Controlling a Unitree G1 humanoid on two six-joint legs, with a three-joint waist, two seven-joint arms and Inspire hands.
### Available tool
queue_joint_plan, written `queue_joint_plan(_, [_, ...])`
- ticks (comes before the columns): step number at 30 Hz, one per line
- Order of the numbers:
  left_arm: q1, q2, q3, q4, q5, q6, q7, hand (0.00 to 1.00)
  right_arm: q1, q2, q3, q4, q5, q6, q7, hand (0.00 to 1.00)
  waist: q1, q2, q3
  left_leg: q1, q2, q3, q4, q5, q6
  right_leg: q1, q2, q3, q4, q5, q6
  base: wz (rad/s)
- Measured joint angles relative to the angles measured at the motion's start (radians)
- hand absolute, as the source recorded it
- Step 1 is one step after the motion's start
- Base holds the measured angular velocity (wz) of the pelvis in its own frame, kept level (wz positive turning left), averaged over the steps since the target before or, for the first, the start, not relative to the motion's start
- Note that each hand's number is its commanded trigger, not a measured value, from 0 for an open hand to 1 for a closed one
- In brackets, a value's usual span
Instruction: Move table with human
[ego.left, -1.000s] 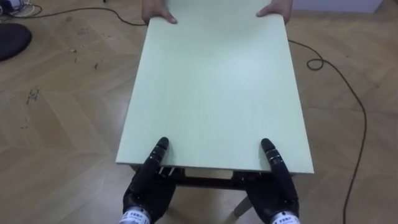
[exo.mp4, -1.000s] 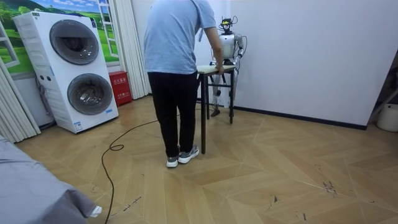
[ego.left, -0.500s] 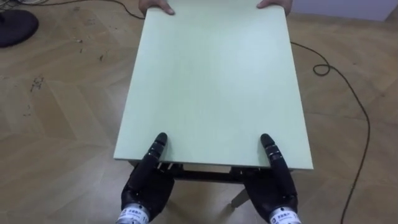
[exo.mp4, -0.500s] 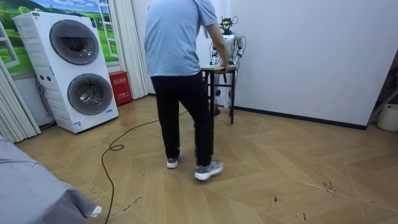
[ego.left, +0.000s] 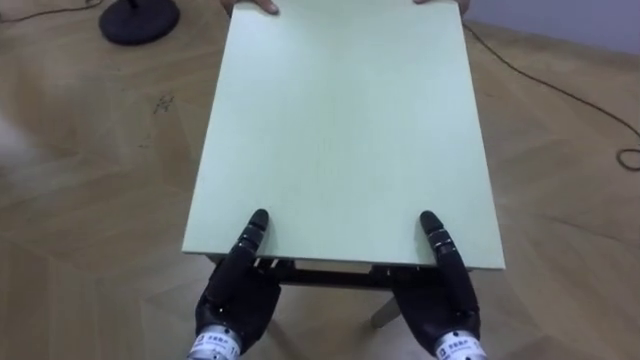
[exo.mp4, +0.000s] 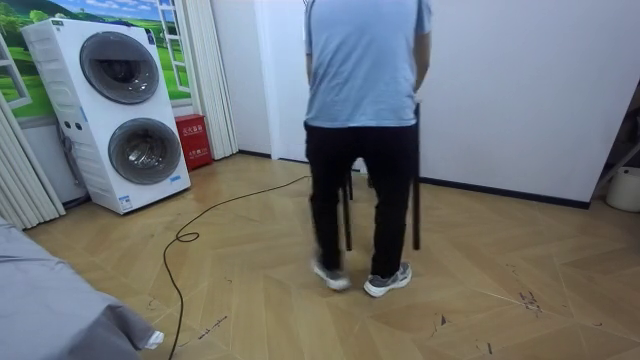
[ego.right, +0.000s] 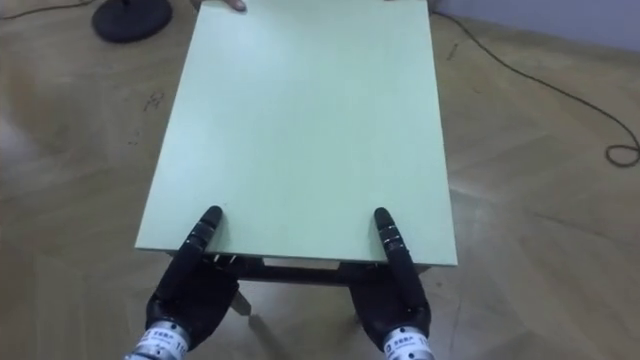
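Table (ego.left: 340, 130) top runs forward from both hands. Left hand (ego.left: 238, 290) and right hand (ego.left: 445, 295): thumb laid on the near edge, palm below it, placed to carry this end, I judge. Grip beneath is hidden, cannot tell if clenched. Person (exo.mp4: 365, 80) holds the far edge, opposite the hands. Versus 0.5 s ago: hands unmoved on the edge; view shifted, round dark base (ego.left: 140, 18) now ahead-left of left hand; person stepped toward room view's right

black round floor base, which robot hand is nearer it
Left. The left hand sits at the pale green table's near edge on the black round base's side; the right hand farther across.
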Motion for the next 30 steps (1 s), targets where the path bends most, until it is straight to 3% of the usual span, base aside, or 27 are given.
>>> queue_joint_plan(2, [-0.002,0.002,0.003,-0.003,0.003,-0.007,-0.005,1.00,-0.004,0.002,0.000,-0.004,-0.002,-0.001,0.005,1.00,0.017,-0.005,0.0001,-0.015,-0.005,-0.016,0.002,0.000,-0.001,0.044,0.015,0.020,-0.073,-0.003,0.008,0.37])
queue_joint_plan(10, [-0.001,0.003,0.008,-0.004,0.014,-0.016,-0.013,1.00,-0.011,0.001,0.009,-0.004,0.005,-0.001,0.006,1.00,0.084,-0.014,0.0049,-0.022,0.008,-0.035,-0.015,0.015,-0.026,0.135,0.063,0.013,-0.241,0.016,0.021,0.25])
queue_joint_plan(13, [0.000,-0.006,0.011,-0.005,0.013,-0.016,-0.015,1.00,-0.023,-0.007,0.007,-0.004,0.002,-0.001,0.006,1.00,0.104,-0.015,0.0048,-0.037,0.019,-0.064,-0.023,0.024,-0.042,0.132,0.084,0.014,-0.254,0.025,0.006,0.28])
queue_joint_plan(17, [0.008,-0.005,0.012,-0.013,0.013,-0.016,-0.038,1.00,-0.024,-0.013,0.006,-0.002,0.000,-0.001,0.035,1.00,0.108,-0.014,0.0038,-0.068,0.022,-0.140,-0.023,0.038,-0.063,0.129,0.102,-0.015,-0.246,0.026,0.004,0.51])
queue_joint_plan(19, [0.012,-0.006,0.011,-0.011,0.013,-0.013,-0.048,1.00,-0.022,-0.016,0.001,0.003,0.000,-0.001,0.052,1.00,0.112,-0.004,0.0052,-0.068,0.035,-0.245,-0.022,0.045,-0.074,0.092,0.118,-0.006,-0.179,0.006,-0.027,0.56])
queue_joint_plan(20, [0.015,-0.003,0.015,-0.011,0.012,-0.013,-0.059,1.00,-0.018,-0.013,0.002,0.003,-0.002,0.003,0.056,1.00,0.111,0.000,0.0075,-0.072,0.035,-0.329,-0.021,0.052,-0.087,0.075,0.157,0.043,-0.248,0.006,-0.057,0.74])
queue_joint_plan(21, [0.017,-0.007,0.017,0.001,0.005,-0.013,-0.069,1.00,-0.018,-0.021,0.001,0.004,-0.005,0.010,0.062,1.00,0.101,0.009,-0.0010,-0.087,0.032,-0.362,-0.023,0.057,-0.103,0.075,0.182,0.044,-0.306,0.062,-0.087,0.90])
queue_joint_plan(22, [0.017,-0.013,0.015,0.006,0.006,-0.010,-0.070,1.00,-0.015,-0.027,-0.002,0.005,-0.004,0.009,0.063,1.00,0.083,0.019,-0.0039,-0.091,0.035,-0.332,-0.033,0.064,-0.113,0.079,0.177,0.010,-0.303,0.070,-0.086,1.24])
queue_joint_plan(23, [0.021,-0.015,0.015,0.008,0.007,-0.002,-0.070,1.00,-0.011,-0.027,-0.002,0.012,-0.003,0.009,0.066,1.00,0.058,0.024,-0.0046,-0.101,0.060,-0.164,-0.066,0.089,-0.104,0.094,0.170,-0.043,-0.303,0.068,-0.087,1.34])
queue_joint_plan(24, [0.020,-0.009,0.015,0.008,0.008,0.000,-0.071,1.00,-0.009,-0.020,-0.002,0.023,0.003,0.009,0.068,1.00,0.036,0.024,-0.0036,-0.102,0.103,0.053,-0.088,0.118,-0.088,0.109,0.169,-0.084,-0.303,0.068,-0.086,1.31])
queue_joint_plan(26, [0.013,-0.002,0.014,0.008,0.012,0.004,-0.070,1.00,-0.002,-0.010,-0.004,0.024,0.007,0.009,0.070,1.00,0.020,0.020,-0.0030,-0.101,0.128,0.211,-0.105,0.150,-0.070,0.117,0.172,-0.113,-0.304,0.068,-0.086,0.93])
queue_joint_plan(30, [0.016,-0.012,0.015,0.010,0.013,0.021,-0.057,1.00,-0.001,-0.016,-0.019,0.024,0.000,0.022,0.057,1.00,0.037,0.022,-0.0017,-0.108,0.105,0.193,-0.099,0.157,-0.070,0.129,0.167,-0.148,-0.304,0.045,-0.096,0.33])
